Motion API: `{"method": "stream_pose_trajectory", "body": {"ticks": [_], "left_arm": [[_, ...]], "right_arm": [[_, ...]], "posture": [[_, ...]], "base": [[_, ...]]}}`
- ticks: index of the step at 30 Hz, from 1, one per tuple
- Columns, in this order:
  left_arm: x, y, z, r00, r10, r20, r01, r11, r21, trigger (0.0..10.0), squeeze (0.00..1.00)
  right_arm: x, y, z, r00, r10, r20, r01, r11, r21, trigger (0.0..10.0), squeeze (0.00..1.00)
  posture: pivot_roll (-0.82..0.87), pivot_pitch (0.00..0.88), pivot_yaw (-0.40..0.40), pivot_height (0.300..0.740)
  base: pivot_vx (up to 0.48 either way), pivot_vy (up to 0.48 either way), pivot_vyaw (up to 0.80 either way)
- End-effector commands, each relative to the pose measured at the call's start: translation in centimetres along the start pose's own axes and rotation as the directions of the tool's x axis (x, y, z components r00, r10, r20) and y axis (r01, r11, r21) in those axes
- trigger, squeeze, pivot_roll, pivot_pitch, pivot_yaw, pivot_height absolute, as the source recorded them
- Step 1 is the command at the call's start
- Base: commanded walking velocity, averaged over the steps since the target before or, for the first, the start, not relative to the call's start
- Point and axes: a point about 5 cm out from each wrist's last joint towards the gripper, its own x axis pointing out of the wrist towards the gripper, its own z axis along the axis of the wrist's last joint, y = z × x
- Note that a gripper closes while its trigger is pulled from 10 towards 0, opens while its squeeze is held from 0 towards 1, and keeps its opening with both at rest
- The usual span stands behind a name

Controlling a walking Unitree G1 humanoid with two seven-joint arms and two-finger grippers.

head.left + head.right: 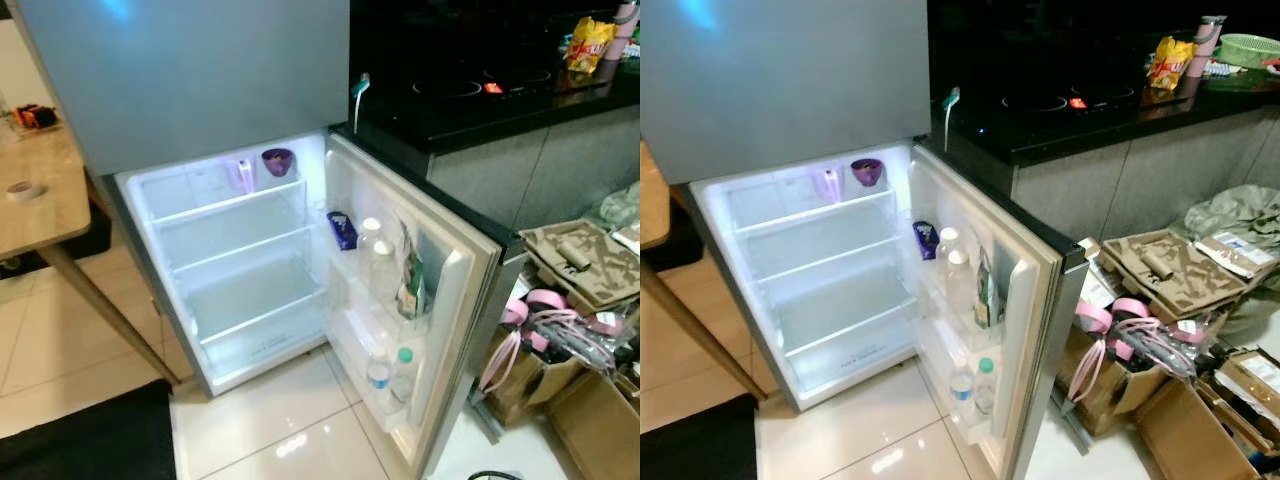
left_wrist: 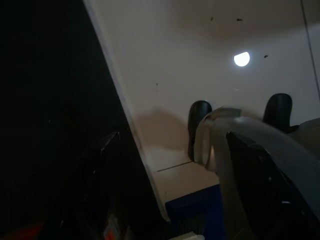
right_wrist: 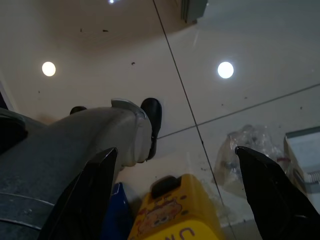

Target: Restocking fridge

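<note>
Fridge [image 1: 235, 290] stands open on glossy pale floor tiles [image 1: 270, 420], its clear white-trimmed shelves bare (purple bowl [image 1: 277, 161] on top shelf). Clear plastic bottles [image 1: 380, 265] line the door rack. Black glass hob [image 1: 1060, 100] on the counter beside. Left gripper [image 2: 170, 185] and right gripper [image 3: 175, 185] hang over the floor, fingers spread, holding nothing.

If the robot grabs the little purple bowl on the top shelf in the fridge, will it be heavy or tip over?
The purple bowl looks small and thin-walled, so it is probably light. It seems to narrow toward its base, so a sideways push might tip it or slide it on the smooth top shelf. It stands close to a pale cup, so a clumsy grab could knock that.
</note>
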Motion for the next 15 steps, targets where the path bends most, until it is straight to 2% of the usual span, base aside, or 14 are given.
{"method": "stream_pose_trajectory", "body": {"ticks": [1,7,9,12,13,15], "left_arm": [[-0.1,0.2,-0.6,1.0,0.005,-0.015,-0.005,1.0,-0.006,10.0,0.0],[-0.1,0.4,-0.5,1.0,0.006,-0.012,-0.006,1.0,-0.005,10.0,0.0],[-0.1,0.4,-0.5,1.0,0.006,-0.012,-0.006,1.0,-0.006,10.0,0.0],[-0.1,0.5,-0.5,1.0,0.006,-0.012,-0.007,1.0,-0.007,10.0,0.0],[-0.2,0.5,-0.5,1.0,0.006,-0.008,-0.006,1.0,-0.01,10.0,0.0],[-0.2,0.5,-0.5,1.0,0.006,-0.008,-0.006,1.0,-0.01,10.0,0.0]], "right_arm": [[0.0,0.0,0.2,1.0,-0.004,0.017,0.004,1.0,0.007,10.0,0.0],[0.0,-1.2,4.6,0.98,-0.039,0.194,0.016,0.993,0.119,10.0,0.0],[-0.3,-2.0,6.9,0.959,-0.072,0.275,0.026,0.985,0.168,10.0,0.0],[-0.4,-2.3,7.8,0.949,-0.083,0.305,0.026,0.982,0.188,10.0,0.0],[-0.9,-2.9,10.8,0.915,-0.104,0.39,0.032,0.982,0.185,10.0,0.0],[-0.9,-2.9,10.8,0.915,-0.104,0.39,0.032,0.982,0.185,10.0,0.0]], "posture": [[-0.1,0.0,0.008,0.734],[-0.1,0.0,0.009,0.734],[-0.1,0.0,0.007,0.734],[-0.1,0.0,0.007,0.734],[-0.09,0.0,0.007,0.734],[-0.09,0.0,0.007,0.734]], "base": [[0.0,0.0,0.0],[0.0,0.0,0.0],[0.0,0.0,0.0],[0.0,0.0,0.0],[0.0,0.0,0.0],[0.0,0.0,0.0]]}}
